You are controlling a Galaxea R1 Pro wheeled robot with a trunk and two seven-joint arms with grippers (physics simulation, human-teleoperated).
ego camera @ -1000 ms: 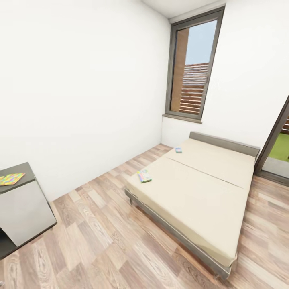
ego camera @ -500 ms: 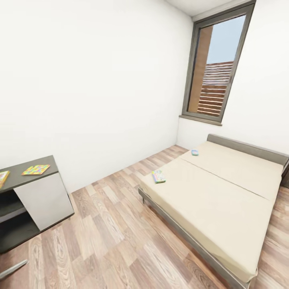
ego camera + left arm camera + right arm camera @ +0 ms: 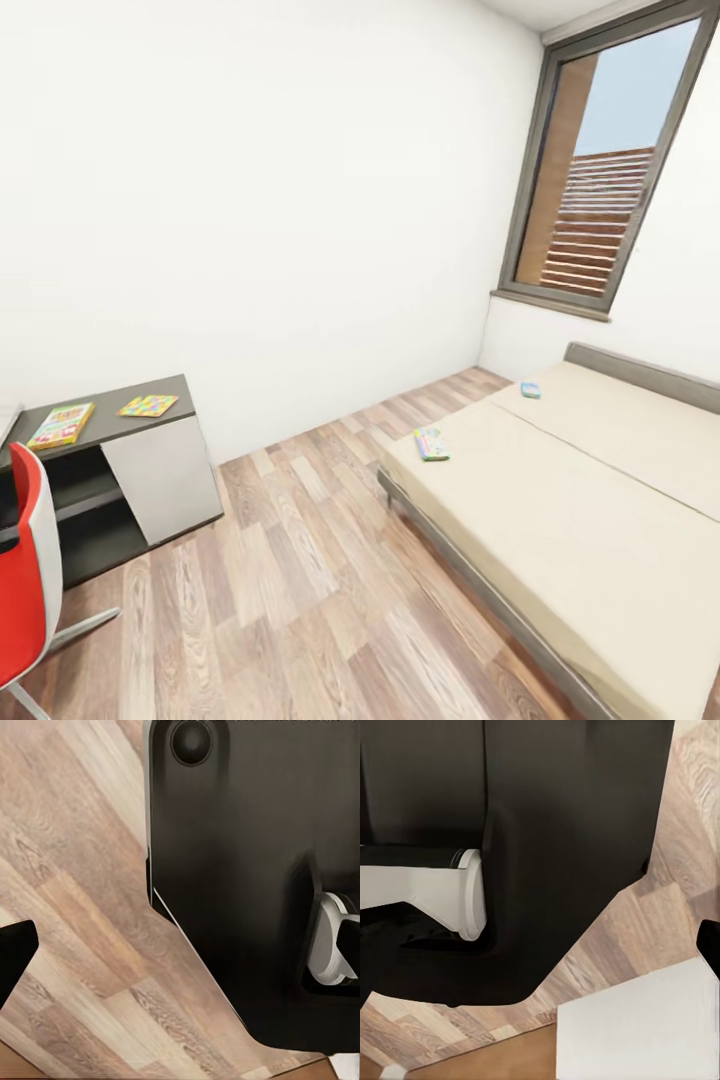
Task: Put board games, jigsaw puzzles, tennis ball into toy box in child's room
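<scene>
The jaws are open: black fingertips are being shown wide apart in either wrist picture, and nothing is being seen held or touched.

In the head view, the large low bed with beige mattress and grey frame (image 3: 600, 520) is being shown at the right. Two board games are lying on it near its floor-side edge, well apart: a white and green flat box (image 3: 432, 443) and, nearer the headboard, a small blue flat box (image 3: 530, 390). At the left, a yellow-green rectangular game box (image 3: 61, 425) and a thin multicoloured jigsaw square (image 3: 147, 405) are lying on the dark-grey top of the low cabinet with a white door (image 3: 160, 480). A red and grey chair (image 3: 25, 570) is being shown beside it.

In the wrist views, the robot's black body (image 3: 247, 870) is being shown above the wood-plank floor (image 3: 75, 945); a white flat surface (image 3: 637, 1027) is being seen in the right wrist view.
</scene>
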